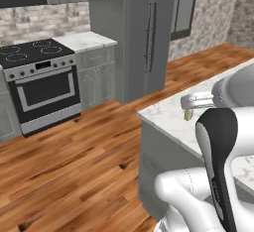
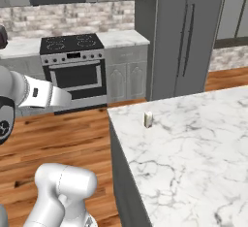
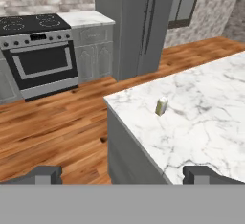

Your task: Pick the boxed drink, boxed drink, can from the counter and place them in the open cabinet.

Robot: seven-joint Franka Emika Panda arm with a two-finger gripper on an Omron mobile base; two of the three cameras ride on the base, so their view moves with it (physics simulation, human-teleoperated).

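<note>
On the worktop: one boxed drink (image 2: 148, 119) stands upright near the far left corner of the white marble worktop (image 2: 193, 143), not far from its edge.
Boxed drink, other views: the same cream carton (image 3: 161, 106) shows in the hand view, well ahead of the end effector; in the left base view it (image 1: 188, 114) is partly behind the arm.
End effector: the end effector (image 3: 122, 174) has its two dark tips wide apart, and nothing is between them.
Position of the end effector: it is well apart from the carton, and looks over the near edge of the worktop.
Background: a black stove (image 2: 75, 63) and a tall grey fridge (image 2: 186, 37) stand at the far wall.
Done: I judge nothing is placed yet.
Left: probably all three things; first to reach this carton and grasp it.
Second carton, can, cabinet: I cannot tell where they are.
</note>
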